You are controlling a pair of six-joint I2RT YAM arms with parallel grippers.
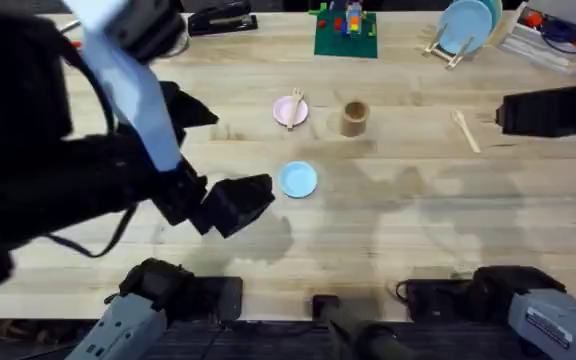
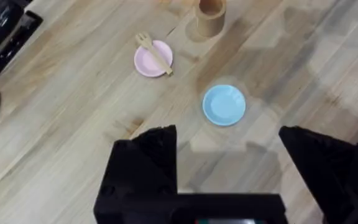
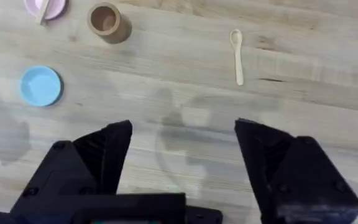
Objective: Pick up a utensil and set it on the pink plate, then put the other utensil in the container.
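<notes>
Jaws apart; fork [image 1: 294,106] lies diagonally across pink plate [image 1: 285,112].

We see a table [image 1: 388,200] of pale planked wood, matt with visible grain. The fork [image 2: 153,52] and spoon [image 3: 237,55] look like bare light wood; the container [image 3: 107,22] looks like brown wood. The pink plate [image 2: 145,63] and blue plate [image 2: 224,105] look smooth, like plastic, with a faint sheen.

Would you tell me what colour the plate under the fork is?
Pale pink plate; the fork lies across it. Clearest in the left wrist view.

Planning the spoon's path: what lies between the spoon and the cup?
Only bare table lies between the spoon and the cup, seen in the right wrist view and overhead.
</notes>
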